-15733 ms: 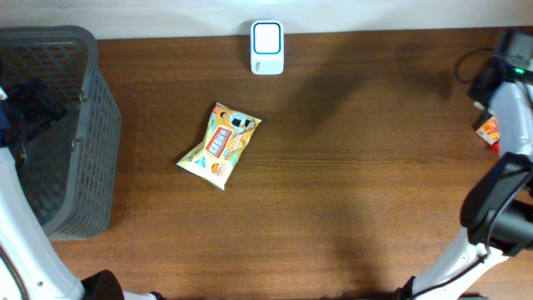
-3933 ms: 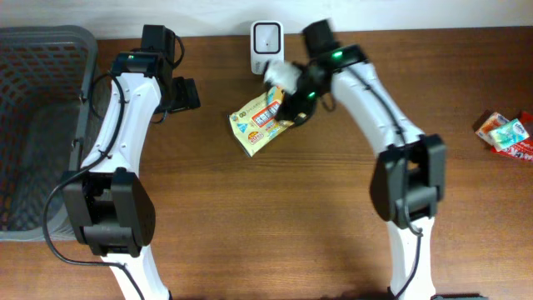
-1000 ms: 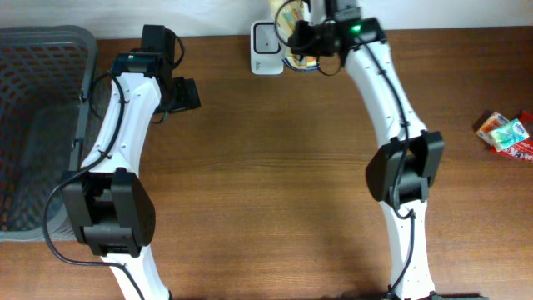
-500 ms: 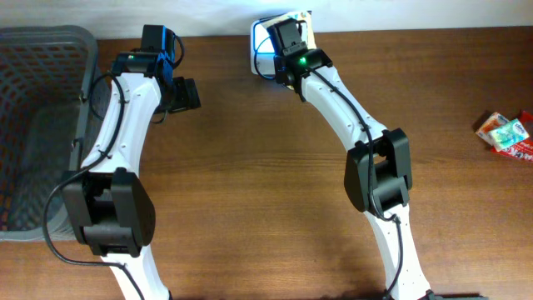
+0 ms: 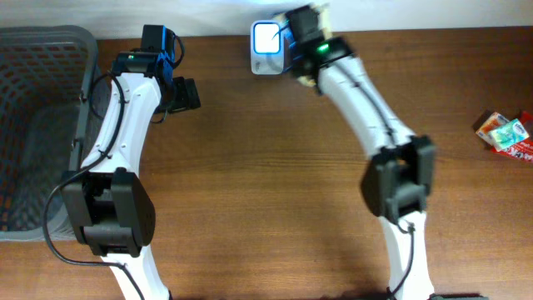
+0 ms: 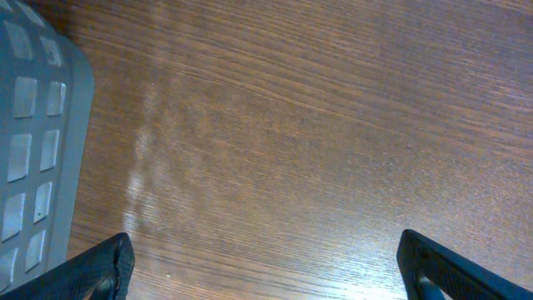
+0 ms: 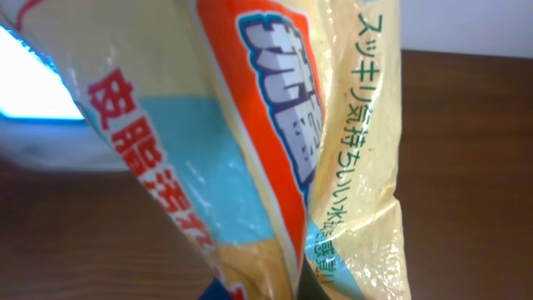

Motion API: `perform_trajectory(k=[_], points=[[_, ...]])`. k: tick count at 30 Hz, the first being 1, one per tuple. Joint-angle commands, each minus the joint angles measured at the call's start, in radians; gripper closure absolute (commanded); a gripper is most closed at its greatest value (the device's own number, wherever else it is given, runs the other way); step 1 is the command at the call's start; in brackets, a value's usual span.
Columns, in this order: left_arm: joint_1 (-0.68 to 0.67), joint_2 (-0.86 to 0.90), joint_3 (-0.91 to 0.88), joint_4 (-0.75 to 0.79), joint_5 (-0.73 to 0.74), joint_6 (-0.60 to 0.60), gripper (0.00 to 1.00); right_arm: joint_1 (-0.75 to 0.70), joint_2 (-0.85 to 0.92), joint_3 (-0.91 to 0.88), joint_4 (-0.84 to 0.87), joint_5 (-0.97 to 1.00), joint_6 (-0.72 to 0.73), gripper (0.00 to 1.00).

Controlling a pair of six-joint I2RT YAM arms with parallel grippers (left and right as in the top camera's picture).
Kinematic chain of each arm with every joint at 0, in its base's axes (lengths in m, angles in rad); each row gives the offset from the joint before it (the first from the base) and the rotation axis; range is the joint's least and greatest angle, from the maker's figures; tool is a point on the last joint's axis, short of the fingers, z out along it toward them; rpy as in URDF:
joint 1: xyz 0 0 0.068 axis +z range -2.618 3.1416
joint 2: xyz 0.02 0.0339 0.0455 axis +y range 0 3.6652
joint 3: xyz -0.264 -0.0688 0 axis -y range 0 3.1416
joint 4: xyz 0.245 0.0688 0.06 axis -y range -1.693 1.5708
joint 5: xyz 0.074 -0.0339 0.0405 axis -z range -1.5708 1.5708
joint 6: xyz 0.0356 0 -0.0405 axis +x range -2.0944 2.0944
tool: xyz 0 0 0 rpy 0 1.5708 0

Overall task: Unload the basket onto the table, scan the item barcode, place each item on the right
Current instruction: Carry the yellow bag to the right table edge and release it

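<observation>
The item is a crinkly yellow cleaning-product packet (image 7: pixel 333 125) with orange, red and light blue print. It fills the right wrist view, pinched from below by my right gripper (image 7: pixel 275 293), which is shut on it. The white scanner (image 5: pixel 267 37) stands at the table's back edge with its screen lit; the packet hangs just right of it, mostly hidden under the right gripper (image 5: pixel 304 22) in the overhead view. The scanner (image 7: pixel 42 142) shows behind the packet's left side. My left gripper (image 5: pixel 176 93) hovers open over bare wood, its fingertips (image 6: pixel 108 265) wide apart.
A grey mesh basket (image 5: pixel 46 125) stands at the table's left end, and its wall (image 6: pixel 33 125) shows in the left wrist view. Other small packets (image 5: pixel 505 133) lie at the far right edge.
The right arm has shifted the packet from over the scanner to its right side, so the lit screen now shows. The left arm has moved from over the basket to over bare wood.
</observation>
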Motion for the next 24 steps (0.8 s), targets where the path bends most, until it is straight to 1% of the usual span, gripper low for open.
perform_trajectory(k=[1,3,5,8,11,16,17,18,19,22,24], points=[[0.008,-0.036,0.018,-0.001,0.003,-0.013,0.01,-0.220,-0.129,0.031,-0.122,0.032,0.064,0.96],[0.008,-0.036,0.018,-0.001,0.003,-0.013,0.01,-0.396,-0.124,0.030,-0.270,0.031,0.111,0.96],[0.008,-0.036,0.018,-0.001,0.003,-0.013,0.01,-0.532,-0.109,0.029,-0.351,0.010,0.135,0.96],[0.008,-0.036,0.018,-0.001,0.003,-0.013,0.01,-0.694,-0.082,0.027,-0.415,-0.003,0.136,0.96],[0.008,-0.036,0.018,-0.001,0.004,-0.013,0.01,-0.829,-0.071,0.011,-0.434,-0.007,0.140,0.96],[0.008,-0.036,0.018,-0.001,0.003,-0.014,0.01,-0.955,-0.071,-0.104,-0.414,-0.021,0.142,0.96],[0.008,-0.036,0.018,-0.001,0.003,-0.013,0.01,-0.969,-0.071,-0.137,-0.395,-0.022,0.142,0.74],[0.008,-0.036,0.018,-0.001,0.003,-0.013,0.01,-0.982,-0.071,-0.175,-0.383,-0.022,0.142,0.10],[0.008,-0.036,0.018,-0.001,0.003,-0.014,0.01,-0.986,-0.071,-0.191,-0.390,-0.022,0.142,0.02],[0.008,-0.036,0.018,-0.001,0.003,-0.013,0.01,-0.983,-0.084,-0.193,-0.435,-0.029,0.151,0.01],[0.008,-0.036,0.018,-0.001,0.003,-0.014,0.01,-0.983,-0.142,-0.192,-0.468,-0.040,0.208,0.01]])
